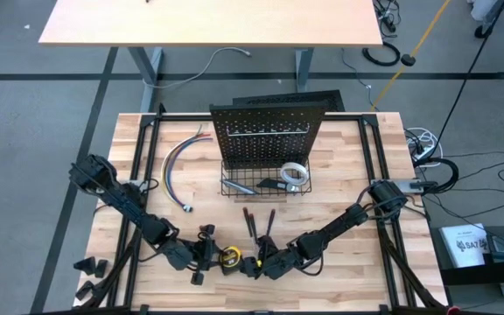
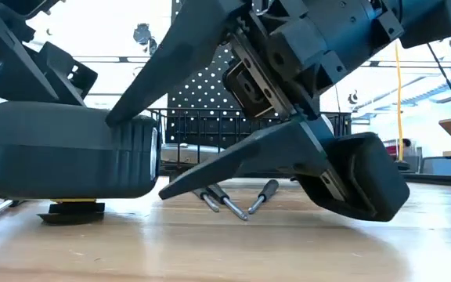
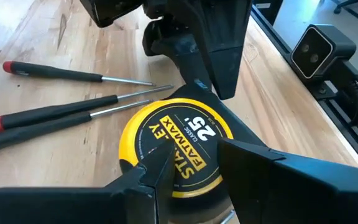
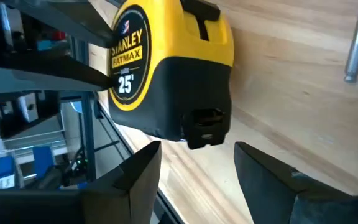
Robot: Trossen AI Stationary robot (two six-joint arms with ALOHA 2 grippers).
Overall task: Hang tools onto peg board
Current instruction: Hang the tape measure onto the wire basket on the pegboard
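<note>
Tape measure (image 3: 176, 146), yellow and black, lies flat on the tabletop (image 1: 357, 254) near its front edge, with both arms converged on it. The left tool (image 3: 185, 171) has its fingers apart over the labelled top face of the case, touching or nearly so, not clearly clamped; the right tool (image 4: 194, 168) stands apart just short of the case. In the peg board (image 1: 269, 131) basket (image 1: 234, 188) sit the white tape roll (image 1: 294, 173) and what looks like the utility knife (image 1: 274, 185). Three screwdrivers (image 1: 259, 221) lie loose nearby, so most hanging appears left to do.
</note>
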